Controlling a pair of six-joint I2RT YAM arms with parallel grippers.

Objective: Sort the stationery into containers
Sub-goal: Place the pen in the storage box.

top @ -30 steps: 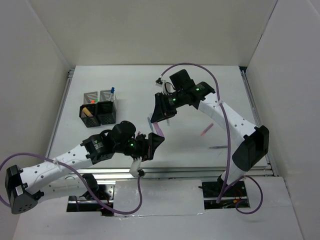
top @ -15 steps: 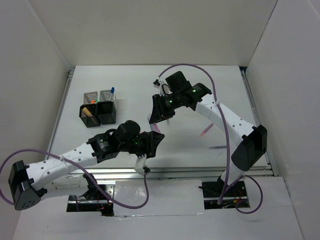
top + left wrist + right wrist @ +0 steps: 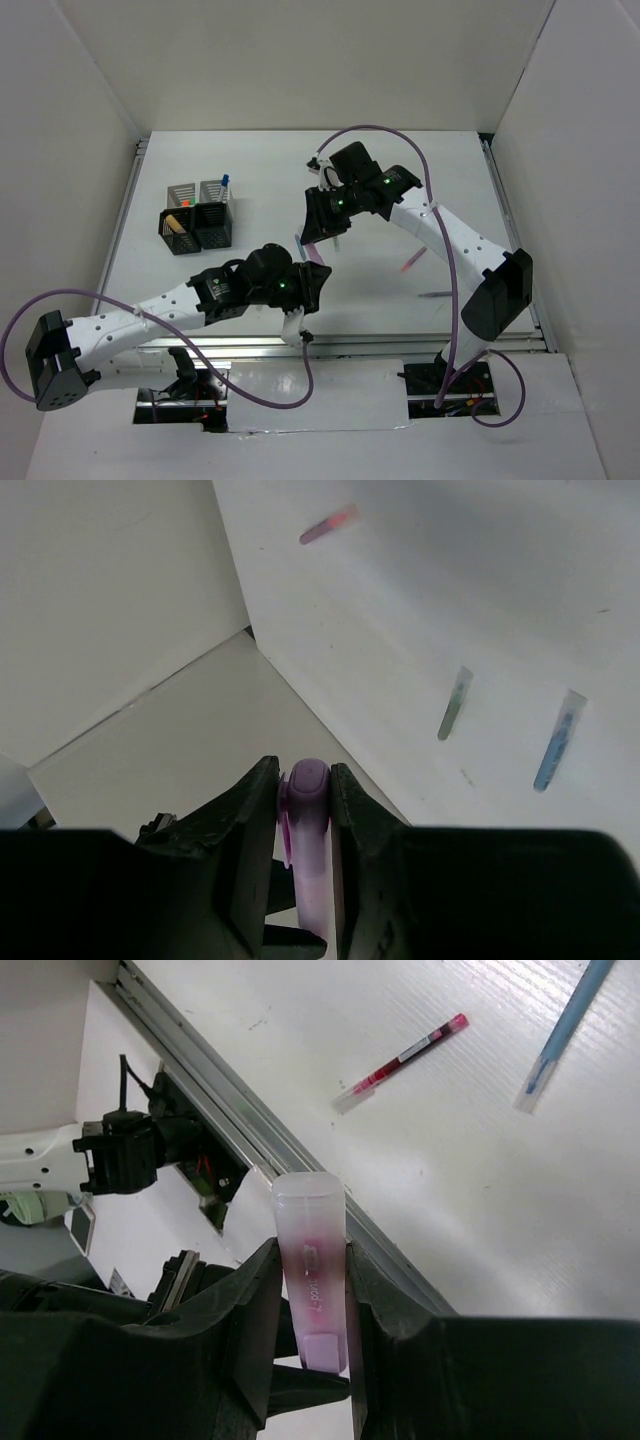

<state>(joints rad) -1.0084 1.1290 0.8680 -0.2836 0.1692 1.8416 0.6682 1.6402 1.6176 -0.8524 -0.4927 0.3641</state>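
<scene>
Within the last second the left gripper [image 3: 303,770] has closed onto the purple highlighter [image 3: 310,860], and the right gripper [image 3: 310,1250] is starting to let go of a pink highlighter [image 3: 313,1290], so only the left gripper seems ready for carrying to the mesh pen cups [image 3: 197,222], which stand well apart at the left.

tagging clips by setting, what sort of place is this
Probably a robot lab test cell: a white table boxed in by white walls, two arms bolted at its edge, pens and mesh cups as props.
</scene>
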